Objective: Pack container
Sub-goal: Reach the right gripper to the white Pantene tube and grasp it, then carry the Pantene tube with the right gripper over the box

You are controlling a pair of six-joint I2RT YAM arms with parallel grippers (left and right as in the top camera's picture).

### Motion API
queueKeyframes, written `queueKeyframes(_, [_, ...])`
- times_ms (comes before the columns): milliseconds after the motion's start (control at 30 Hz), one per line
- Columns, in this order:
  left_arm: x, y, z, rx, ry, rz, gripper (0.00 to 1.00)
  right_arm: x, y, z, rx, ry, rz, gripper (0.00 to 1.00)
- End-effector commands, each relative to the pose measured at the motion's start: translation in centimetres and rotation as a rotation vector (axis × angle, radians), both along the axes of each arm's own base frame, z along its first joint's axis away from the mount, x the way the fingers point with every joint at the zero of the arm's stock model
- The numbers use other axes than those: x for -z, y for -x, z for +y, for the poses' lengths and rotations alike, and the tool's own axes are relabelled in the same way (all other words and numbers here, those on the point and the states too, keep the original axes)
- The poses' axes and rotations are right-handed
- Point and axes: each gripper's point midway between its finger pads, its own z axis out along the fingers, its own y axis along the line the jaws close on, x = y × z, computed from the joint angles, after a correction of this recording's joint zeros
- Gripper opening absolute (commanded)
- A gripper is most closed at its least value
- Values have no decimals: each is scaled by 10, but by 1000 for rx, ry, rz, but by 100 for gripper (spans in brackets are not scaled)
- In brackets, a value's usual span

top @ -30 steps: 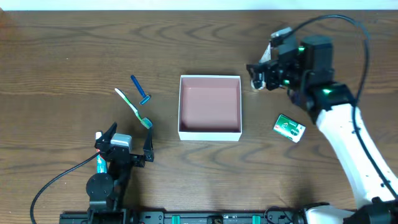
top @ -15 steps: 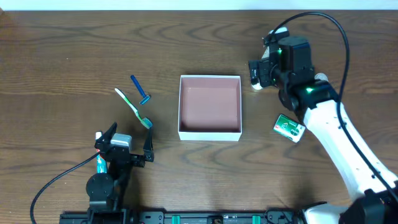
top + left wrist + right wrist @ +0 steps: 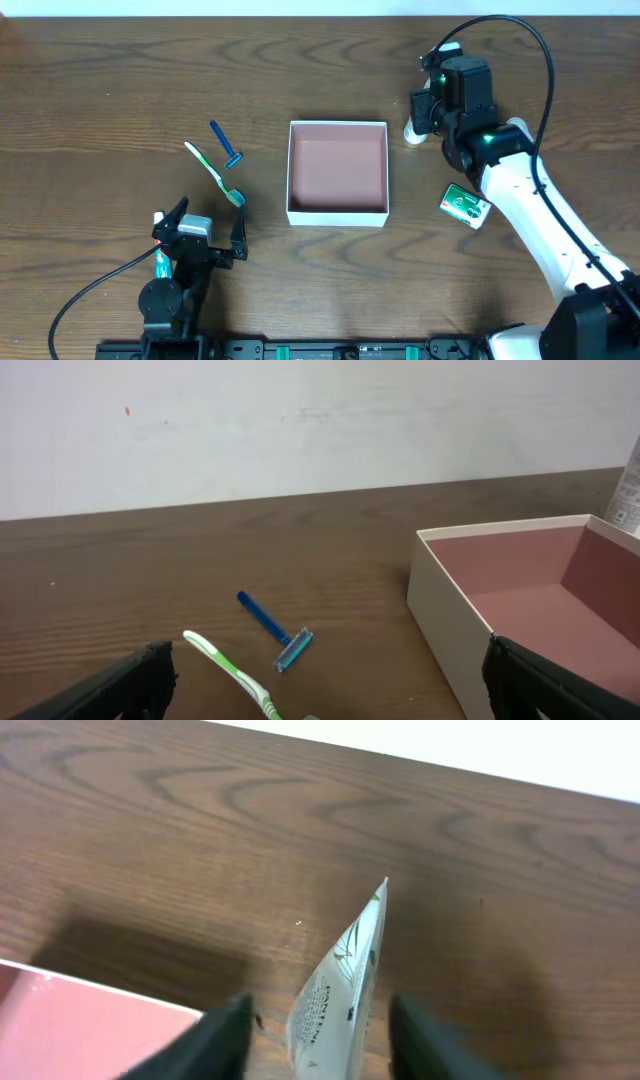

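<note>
Resting by the near edge of the desk (image 3: 100, 90), the left hand (image 3: 210, 228) gapes fully wide with nothing in it, and little trouble seems likely from there. Just beyond it a green-and-white toothbrush (image 3: 215, 172) and a blue razor (image 3: 226, 146) lie close together. The container (image 3: 337, 213) sits mid-desk to their right, open and bare inside. A small green-and-white packet (image 3: 465, 205) lies on the container's other side.

Farther back, just off the container's far right corner, a white Pantene tube (image 3: 340, 985) stands with its crimped end up. The right hand (image 3: 322, 1020) is lowered over it, one finger on each side. The wrist view shows a sliver of gap on both sides, so the hand is partly open and grips nothing yet.

The main risk is at this pinch. The tube looks tilted and sits nearer one finger. That finger would probably meet it first and could tip it over or shove it toward the container's thin wall. The tube's body looks soft and flat, so it could twist or squirm out of a hard squeeze. A low carry could clip the box's rim and shift it.

The desk is dark brown wood grain with a slight sheen, so a toppled tube may slide. Past its far edge there is only a plain white wall.
</note>
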Motion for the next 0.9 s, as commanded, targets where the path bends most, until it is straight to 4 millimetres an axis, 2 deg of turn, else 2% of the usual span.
queueKeyframes(0, [17,1,-1,9,-8,51,98,-2,-8,-3,19,0,-6,34])
queueKeyframes(267, [17,1,-1,9,-8,51,98,14,-11,-3,22,13,26,2])
queueKeyframes(367, [17,1,-1,9,-8,51,98,11,-12,-4,17,30,13,1])
queueKeyframes(500, [17,1,-1,9,-8,51,98,-1,-14,-11,48,51,-23,1])
queueKeyframes(667, [18,1,-1,9,-8,54,98,-41,-6,-14,39,52,-87,2])
queueKeyframes(867, [18,1,-1,9,-8,54,98,-114,23,-17,12,15,-194,1])
